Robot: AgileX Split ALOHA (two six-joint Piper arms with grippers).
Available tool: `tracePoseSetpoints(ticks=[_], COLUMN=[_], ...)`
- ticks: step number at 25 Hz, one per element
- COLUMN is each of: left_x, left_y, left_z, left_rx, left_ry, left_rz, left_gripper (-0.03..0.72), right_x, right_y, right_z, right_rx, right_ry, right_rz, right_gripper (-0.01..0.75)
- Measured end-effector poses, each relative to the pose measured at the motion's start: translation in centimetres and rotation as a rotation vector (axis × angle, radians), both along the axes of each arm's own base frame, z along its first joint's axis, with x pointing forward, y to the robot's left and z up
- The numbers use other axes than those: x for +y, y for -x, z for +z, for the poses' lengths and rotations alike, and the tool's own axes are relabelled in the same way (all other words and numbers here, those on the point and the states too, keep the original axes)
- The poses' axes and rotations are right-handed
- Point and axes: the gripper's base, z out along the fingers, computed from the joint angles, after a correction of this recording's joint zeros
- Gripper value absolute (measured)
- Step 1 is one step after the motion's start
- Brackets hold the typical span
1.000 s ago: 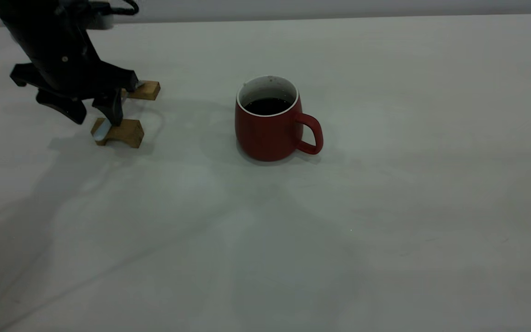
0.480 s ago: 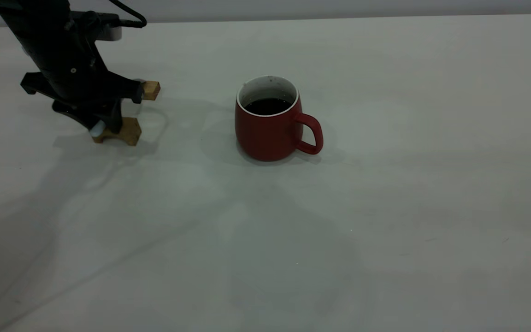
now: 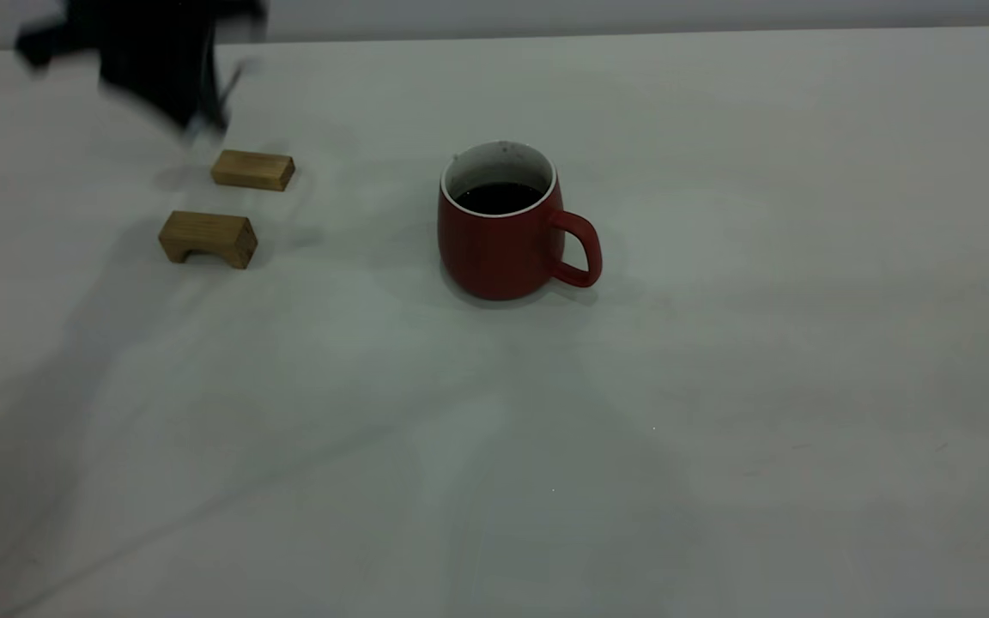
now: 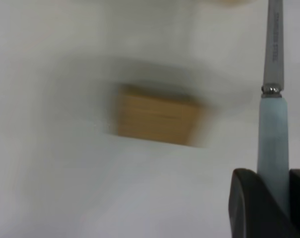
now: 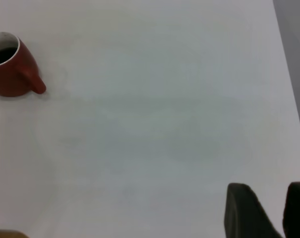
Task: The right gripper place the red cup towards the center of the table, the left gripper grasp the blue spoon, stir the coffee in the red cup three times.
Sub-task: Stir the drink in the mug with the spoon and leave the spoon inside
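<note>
The red cup (image 3: 499, 249) stands upright near the middle of the table (image 3: 718, 386), with its handle towards the right and dark coffee (image 3: 499, 197) inside. My left gripper (image 3: 194, 120) hangs blurred above the far left of the table, well left of the cup. In the left wrist view it (image 4: 272, 173) is shut on the pale handle of the blue spoon (image 4: 272, 134), whose grey metal neck points away from the fingers. My right gripper (image 5: 269, 186) is off to the side, far from the red cup (image 5: 11, 79), with a narrow gap and nothing between its fingers.
Two brown wooden blocks (image 3: 253, 169) (image 3: 208, 237) lie on the table's left, below the left gripper. One block (image 4: 157, 119) shows blurred in the left wrist view. The table's right edge (image 5: 288, 74) runs near the right gripper.
The left gripper closed on the spoon resting across the wooden blocks and has lifted it up and away. Both blocks now lie bare. The cup has not moved.
</note>
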Motion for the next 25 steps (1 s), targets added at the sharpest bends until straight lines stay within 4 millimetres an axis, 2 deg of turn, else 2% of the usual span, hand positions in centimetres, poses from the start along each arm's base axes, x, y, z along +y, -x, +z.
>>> tracePoseSetpoints(ticks=[3,7,10,12,15,18,25], left_x=[-2.0,-4.6,-5.9,-6.6,-8.0,-9.2,-9.4], left_y=[0.0,1.1,1.3,1.4,1.6,1.6,0.8], left_z=[3.9,6.0,7.5,7.9,7.1,4.9,0.5], left_rx=[0.098,0.463,0.725,0.831,0.913,0.963,0.971], left_ry=[0.242,0.589,0.752,0.789,0.783,0.753,0.719], left_rz=[0.171,0.551,0.794,0.878,0.915,0.934,0.999], left_gripper=[0.177,0.177,0.177,0.177,0.177,0.177,0.177], right_x=[0.0,0.0,0.0,0.0,0.0,0.0,0.0], right_y=[0.0,0.0,0.0,0.0,0.0,0.0,0.0], right_z=[0.0,0.0,0.0,0.0,0.0,0.0,0.0], right_rx=[0.0,0.0,0.0,0.0,0.0,0.0,0.0], right_ry=[0.0,0.0,0.0,0.0,0.0,0.0,0.0], right_rz=[0.0,0.0,0.0,0.0,0.0,0.0,0.0], right_gripper=[0.238,0.238,0.238,0.238,0.238,0.238,0.238])
